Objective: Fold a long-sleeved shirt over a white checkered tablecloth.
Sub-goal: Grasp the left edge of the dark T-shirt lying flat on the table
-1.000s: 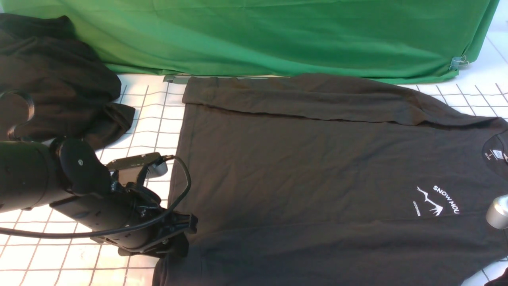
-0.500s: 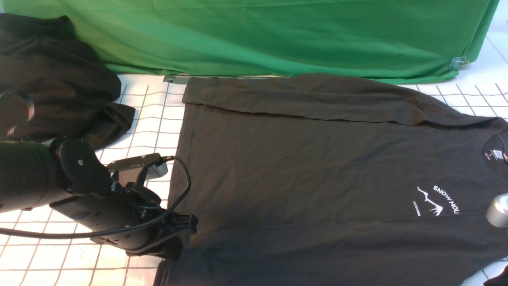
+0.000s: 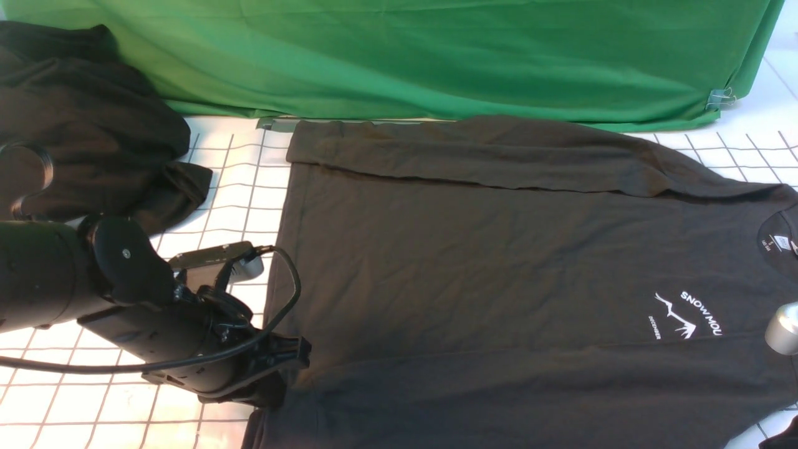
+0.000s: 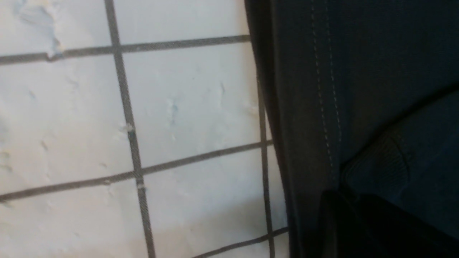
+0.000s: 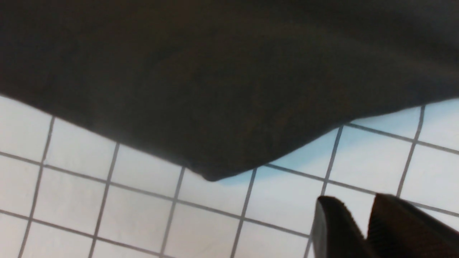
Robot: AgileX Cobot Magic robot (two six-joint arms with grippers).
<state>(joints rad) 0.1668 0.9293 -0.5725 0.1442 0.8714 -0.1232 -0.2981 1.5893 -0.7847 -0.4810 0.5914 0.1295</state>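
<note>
The long-sleeved shirt [image 3: 499, 249] lies flat on the white checkered tablecloth [image 3: 237, 181], hem to the left and collar to the right, with its far sleeve folded along the far edge. My left gripper [image 3: 280, 383] sits at the near left hem and is shut on it. In the left wrist view the stitched hem of the shirt [image 4: 358, 71] runs flat to the dark left gripper [image 4: 353, 204]. My right gripper [image 5: 355, 204] hangs over bare tablecloth [image 5: 125, 200], just off a corner of the shirt [image 5: 215, 71], slightly open with nothing between its fingers.
A shapeless black heap of cloth [image 3: 81, 125] lies at the far left, behind my left arm. A green fabric backdrop [image 3: 405, 56] closes off the far side, held by a clip [image 3: 720, 96] at its right end.
My left gripper has shut on the shirt's hem, and the hem there still lies flat. The right arm has barely moved.
</note>
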